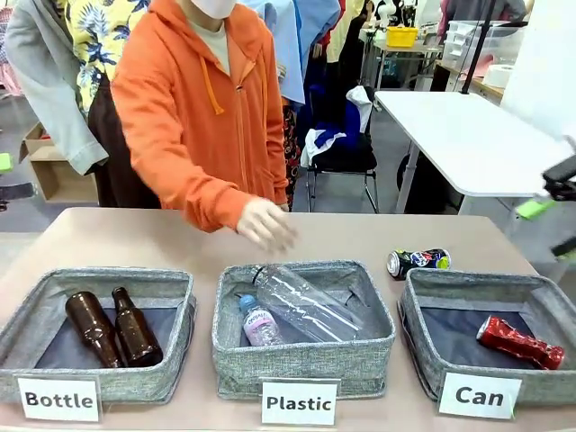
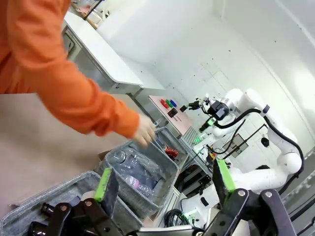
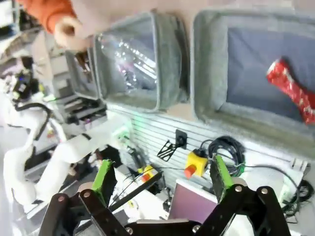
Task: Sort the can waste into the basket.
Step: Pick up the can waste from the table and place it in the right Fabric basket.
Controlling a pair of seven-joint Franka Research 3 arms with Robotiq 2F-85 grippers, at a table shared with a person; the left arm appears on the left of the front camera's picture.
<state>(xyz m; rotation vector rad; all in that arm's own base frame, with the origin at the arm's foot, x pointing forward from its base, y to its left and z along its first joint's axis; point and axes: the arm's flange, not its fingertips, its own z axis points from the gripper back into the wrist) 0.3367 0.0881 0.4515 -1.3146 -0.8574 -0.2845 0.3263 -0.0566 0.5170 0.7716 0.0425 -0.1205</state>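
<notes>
The grey basket labelled "Can" (image 1: 423, 337) stands at the front right, and a crushed red can (image 1: 519, 343) lies inside it on the dark lining. A crushed dark can (image 1: 418, 262) lies on its side on the table just behind that basket. My right gripper (image 1: 551, 229) hangs open at the right edge, above and right of the basket. From the right wrist I look down past open fingers (image 3: 162, 178) at the red can (image 3: 293, 91) in the basket (image 3: 206, 73). My left gripper (image 2: 163, 179) is open and holds nothing.
A person in an orange hoodie holds a hand (image 1: 265, 225) over the middle "Plastic" basket (image 1: 301, 360), which holds clear plastic bottles (image 1: 301, 301). The left "Bottle" basket (image 1: 99, 378) holds two brown glass bottles (image 1: 112, 328). Bare tabletop lies behind the baskets.
</notes>
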